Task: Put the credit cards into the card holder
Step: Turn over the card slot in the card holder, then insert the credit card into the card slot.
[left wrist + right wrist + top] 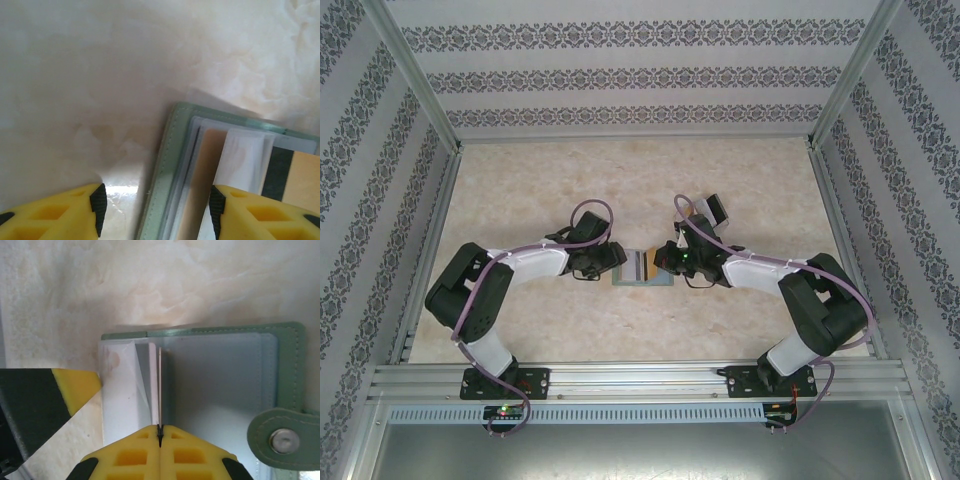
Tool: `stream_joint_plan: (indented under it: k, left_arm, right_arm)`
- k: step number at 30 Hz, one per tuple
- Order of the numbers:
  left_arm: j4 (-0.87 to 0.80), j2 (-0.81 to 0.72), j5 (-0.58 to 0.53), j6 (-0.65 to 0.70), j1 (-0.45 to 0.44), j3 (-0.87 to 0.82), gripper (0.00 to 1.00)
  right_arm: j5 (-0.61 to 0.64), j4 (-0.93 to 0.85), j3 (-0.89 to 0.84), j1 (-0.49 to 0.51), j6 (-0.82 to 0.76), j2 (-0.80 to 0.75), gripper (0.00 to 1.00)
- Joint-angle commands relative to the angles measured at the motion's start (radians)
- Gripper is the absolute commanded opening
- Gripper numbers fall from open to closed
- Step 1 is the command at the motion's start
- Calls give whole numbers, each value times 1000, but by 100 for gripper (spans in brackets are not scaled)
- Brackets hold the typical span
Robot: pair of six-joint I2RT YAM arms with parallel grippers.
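The main risk is the card holder (pixel 225 375) getting dragged or flipped. The right claw (pixel 160 432) is closed above the middle of the open holder, where a card seen edge-on runs into the seam of its fingers. The card looks pinched. If it catches in the holder, a pull upward could lift the light holder off the desk (pixel 75 75). If it is not, the leaf could fall shut over the pocket. The left claw (pixel 157 207) is open and straddles the holder's left edge. Closing or sweeping there could shove the holder, or catch the orange card with a black stripe (pixel 306 180) held up by the right claw. From above, the holder lies opened flat at the desk's centre, between the two claws. Its long axis runs left to right and its fold runs near to far. The snap tab (pixel 280 437) sticks out from one cover's outer edge.
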Motion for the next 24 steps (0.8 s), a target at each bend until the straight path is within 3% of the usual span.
stream_joint_plan:
  k: [1,10,17,24]
  left_arm:
    - [23,22,41,24,-17,27,58]
    - [-18,57,19,21,-21,37,48]
    - [-61,75,1,37,-23,47,43]
    - [-68,109,8,39,-23,73,40]
  right_arm:
    - [-52,119,-21,-10,34,17,0]
    - [-46,155,-39,-15,40,81,0]
    - [-126,147,-57,-80,-14,22,0]
    - [-182,198,-42,-83,-16,69,0]
